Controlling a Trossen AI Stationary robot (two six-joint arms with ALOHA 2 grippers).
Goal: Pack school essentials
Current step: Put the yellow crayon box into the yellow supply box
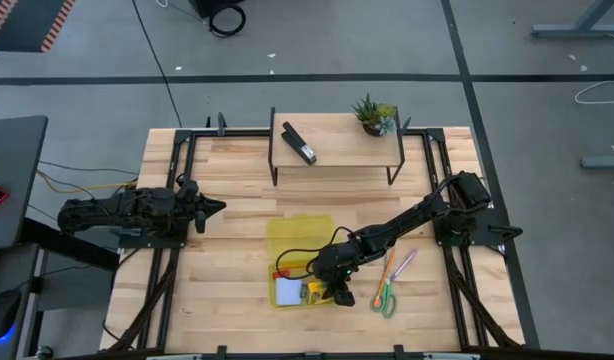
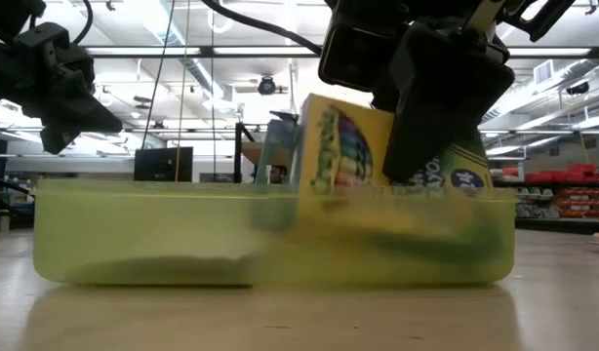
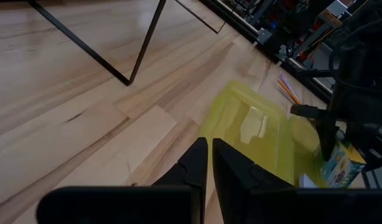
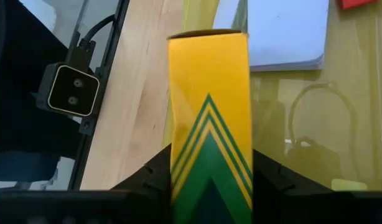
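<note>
Yellow case [image 1: 287, 235] holds notepad [image 1: 289, 291], crayon box [image 2: 378, 146] in right tool [image 1: 339, 290].

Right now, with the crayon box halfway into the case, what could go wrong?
1. The crayon box stands tilted in the yellow case; if the right tool lets go now, it may topple onto the notepad.
2. The scissors and pen lie close by the right arm and could get swept.
</note>
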